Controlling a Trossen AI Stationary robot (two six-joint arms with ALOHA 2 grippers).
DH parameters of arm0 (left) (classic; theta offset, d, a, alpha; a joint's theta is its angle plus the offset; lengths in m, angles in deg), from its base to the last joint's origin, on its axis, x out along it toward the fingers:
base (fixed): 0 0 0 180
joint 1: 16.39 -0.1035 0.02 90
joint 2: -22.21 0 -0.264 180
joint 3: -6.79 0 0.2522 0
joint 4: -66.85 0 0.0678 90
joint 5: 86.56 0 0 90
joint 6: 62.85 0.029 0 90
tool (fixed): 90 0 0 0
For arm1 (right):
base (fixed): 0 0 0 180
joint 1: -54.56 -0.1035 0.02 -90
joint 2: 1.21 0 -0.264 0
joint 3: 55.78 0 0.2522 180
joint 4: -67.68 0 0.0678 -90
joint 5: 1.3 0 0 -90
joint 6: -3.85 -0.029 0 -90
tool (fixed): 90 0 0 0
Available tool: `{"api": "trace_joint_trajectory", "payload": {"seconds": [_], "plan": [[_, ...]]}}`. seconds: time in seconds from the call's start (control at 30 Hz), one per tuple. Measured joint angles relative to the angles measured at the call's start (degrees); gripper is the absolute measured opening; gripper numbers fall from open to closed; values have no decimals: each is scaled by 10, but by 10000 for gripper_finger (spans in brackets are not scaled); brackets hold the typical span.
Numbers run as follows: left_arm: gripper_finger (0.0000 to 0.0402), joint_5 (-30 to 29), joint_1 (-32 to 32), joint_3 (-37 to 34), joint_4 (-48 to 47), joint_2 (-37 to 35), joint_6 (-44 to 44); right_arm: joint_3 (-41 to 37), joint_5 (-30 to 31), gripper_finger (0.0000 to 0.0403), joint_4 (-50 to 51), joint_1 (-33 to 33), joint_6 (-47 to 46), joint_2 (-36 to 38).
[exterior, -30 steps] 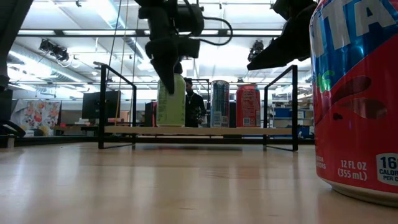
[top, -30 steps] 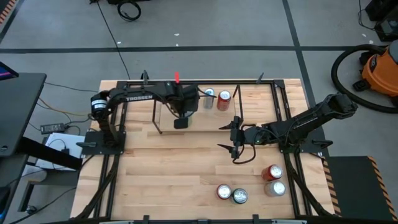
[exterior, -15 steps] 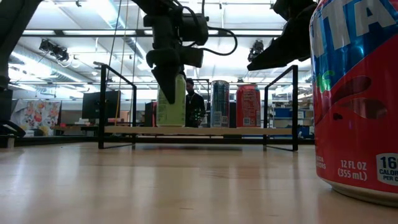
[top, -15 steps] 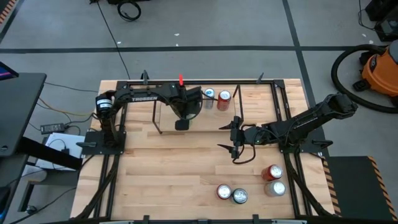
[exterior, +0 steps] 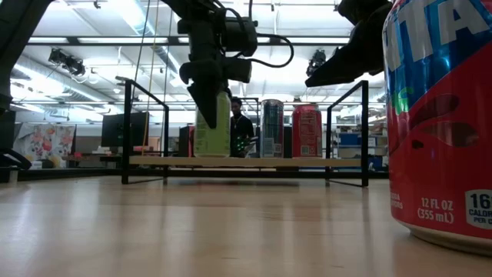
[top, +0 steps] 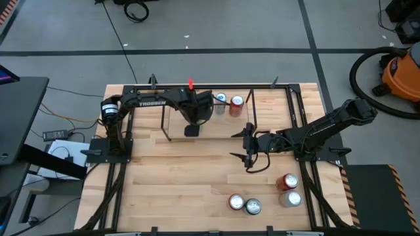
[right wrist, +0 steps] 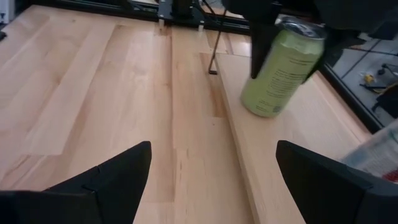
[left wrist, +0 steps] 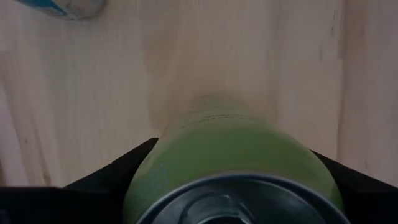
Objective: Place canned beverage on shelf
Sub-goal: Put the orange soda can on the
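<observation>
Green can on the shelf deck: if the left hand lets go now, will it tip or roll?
The green can seems upright on the shelf deck, so it probably stays. Its smooth round wall may slip in the left hand.

orange vacuum, black monitor, floor cables

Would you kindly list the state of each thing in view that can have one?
Green can: upright on the shelf, left gripper around it.
Blue can: upright on the shelf.
Red can: upright on the shelf.
Right gripper: open, empty, over the table.
</observation>
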Motion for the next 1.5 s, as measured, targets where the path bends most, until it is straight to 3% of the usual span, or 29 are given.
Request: {"api": "trace_joint_trajectory", "payload": {"seconds": [0.63, 1.03, 1.5], "plan": [[309, -7, -66, -1, 62, 2, 118, 0, -27, 356, 1, 0, 6, 0], [311, 19, -112, 1, 130, 2, 122, 0, -26, 356, -1, 0, 15, 0], [311, 13, -112, 213, -61, 110, 136, 0, -26, 356, 2, 4, 15, 0]]}}
